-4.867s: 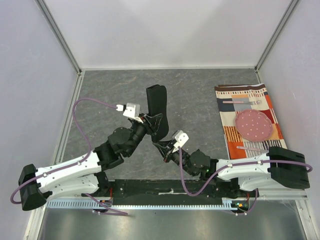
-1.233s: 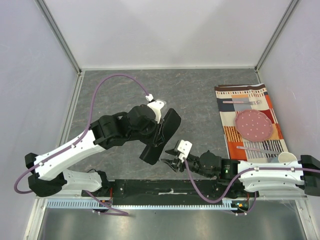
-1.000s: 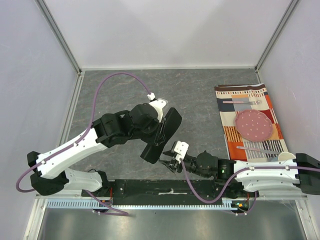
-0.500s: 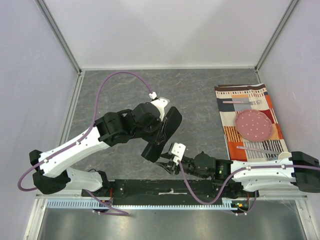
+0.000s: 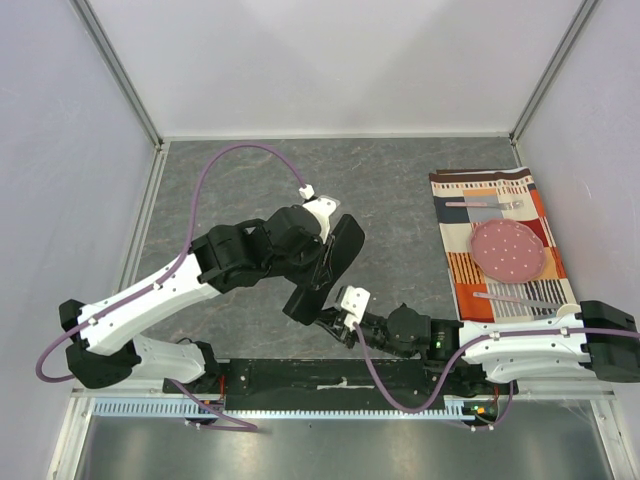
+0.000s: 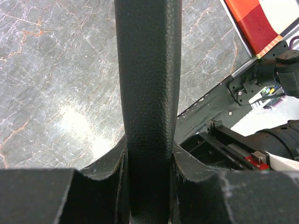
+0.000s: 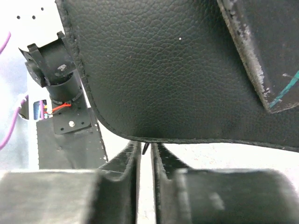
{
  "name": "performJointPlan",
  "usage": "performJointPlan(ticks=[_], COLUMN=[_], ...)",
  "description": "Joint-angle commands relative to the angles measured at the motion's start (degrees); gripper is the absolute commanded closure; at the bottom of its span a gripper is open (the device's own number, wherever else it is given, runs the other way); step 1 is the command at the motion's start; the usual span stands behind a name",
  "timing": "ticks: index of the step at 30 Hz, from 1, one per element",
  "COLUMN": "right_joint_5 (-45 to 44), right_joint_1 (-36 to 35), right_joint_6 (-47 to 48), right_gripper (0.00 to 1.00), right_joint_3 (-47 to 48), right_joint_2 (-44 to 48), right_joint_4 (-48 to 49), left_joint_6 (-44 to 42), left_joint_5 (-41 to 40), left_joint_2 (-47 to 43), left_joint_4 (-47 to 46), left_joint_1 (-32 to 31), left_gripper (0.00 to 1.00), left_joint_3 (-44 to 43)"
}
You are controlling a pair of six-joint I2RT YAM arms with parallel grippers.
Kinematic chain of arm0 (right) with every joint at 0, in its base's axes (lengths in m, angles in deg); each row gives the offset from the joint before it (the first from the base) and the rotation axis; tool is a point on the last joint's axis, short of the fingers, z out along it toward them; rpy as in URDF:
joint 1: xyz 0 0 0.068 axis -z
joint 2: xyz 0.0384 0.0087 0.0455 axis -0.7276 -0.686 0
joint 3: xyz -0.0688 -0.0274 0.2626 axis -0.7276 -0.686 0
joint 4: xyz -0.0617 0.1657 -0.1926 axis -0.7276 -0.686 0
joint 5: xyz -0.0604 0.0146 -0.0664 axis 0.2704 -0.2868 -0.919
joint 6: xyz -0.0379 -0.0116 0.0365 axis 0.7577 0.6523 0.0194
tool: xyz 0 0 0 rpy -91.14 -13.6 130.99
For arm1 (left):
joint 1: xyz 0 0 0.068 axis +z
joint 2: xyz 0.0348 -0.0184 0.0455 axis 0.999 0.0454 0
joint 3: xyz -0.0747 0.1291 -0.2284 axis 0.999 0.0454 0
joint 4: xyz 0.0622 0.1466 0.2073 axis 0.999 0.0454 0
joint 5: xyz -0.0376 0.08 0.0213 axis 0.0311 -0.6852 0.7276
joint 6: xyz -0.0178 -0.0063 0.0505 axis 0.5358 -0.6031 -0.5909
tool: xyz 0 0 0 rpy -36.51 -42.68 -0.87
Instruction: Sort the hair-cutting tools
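Note:
The flat black pouch [image 5: 338, 245] hangs tilted above the table, its lower end toward the near edge. My left gripper [image 5: 318, 262] is shut on it, and the left wrist view shows the pouch [image 6: 148, 84] wedged between both fingers of the left gripper [image 6: 148, 186]. My right gripper [image 5: 326, 322] sits just under the pouch's lower edge [image 7: 177, 70]. In its own view the right gripper [image 7: 145, 148] keeps a narrow gap between its jaws. A thin black sliver [image 7: 146, 149] pokes from the pouch edge into that gap; what it is cannot be told. No scissors show.
A striped placemat [image 5: 455, 268] lies at the right with a pink plate [image 5: 508, 250], a fork [image 5: 485, 204] and a knife [image 5: 505, 298] on it. The black base rail [image 5: 340, 378] runs along the near edge. White walls enclose the table.
My right gripper has slid left to the pouch's lower end and its jaws have narrowed. The left arm has turned the pouch over the last seconds and now holds nearly still.

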Motion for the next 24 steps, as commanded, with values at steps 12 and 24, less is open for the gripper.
performJointPlan(ticks=[12, 24], right_joint_5=[-6.6, -23.7], right_joint_1=[-0.7, 0.0], right_joint_6=[3.9, 12.7], right_gripper=[1.0, 1.0], right_joint_3=[3.6, 9.5], right_joint_2=[5.5, 5.8], right_joint_4=[-12.1, -32.3], left_joint_6=[-1.7, -2.3], left_joint_5=[4.9, 14.9], left_joint_2=[-4.4, -8.6], left_joint_4=[-3.3, -3.8], left_joint_1=[0.0, 0.0], left_gripper=[0.98, 0.98], left_joint_3=[-0.1, 6.6])
